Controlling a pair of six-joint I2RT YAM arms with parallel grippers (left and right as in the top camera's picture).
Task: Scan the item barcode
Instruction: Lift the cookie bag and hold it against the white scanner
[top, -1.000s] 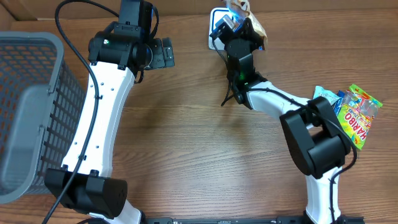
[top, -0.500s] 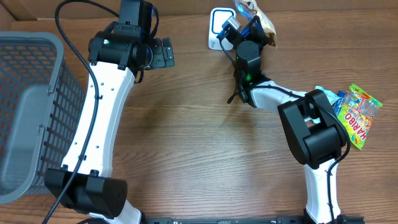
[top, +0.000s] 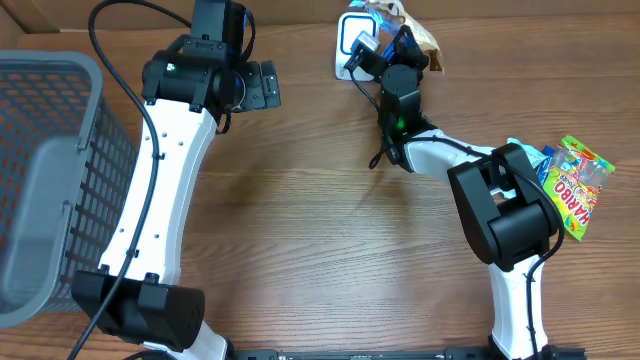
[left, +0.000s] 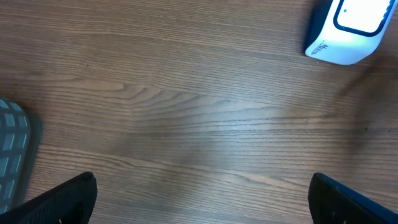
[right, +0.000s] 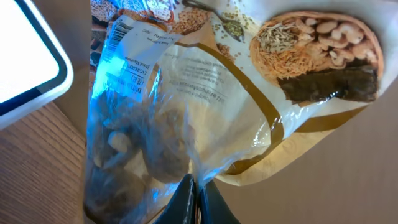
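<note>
Snack bag (right: 205, 106) hangs just beside the scanner (right: 25, 59), label end toward it, pinched tight in the right gripper (right: 193, 193) (left gripper (left: 202, 196), spread wide, sits farther off).

Basket (top: 50, 170) sits at the far left edge of the table (top: 300, 230), and the scanner (top: 350, 42) is at the back, near the middle. The snack bag (right: 217, 93) hangs in the right gripper (right: 194, 196), just right of the scanner (touching or not, can't tell). Candy packets (top: 578, 185) lie far right. The left gripper (top: 262, 87) hovers left of the scanner, well apart.
</note>
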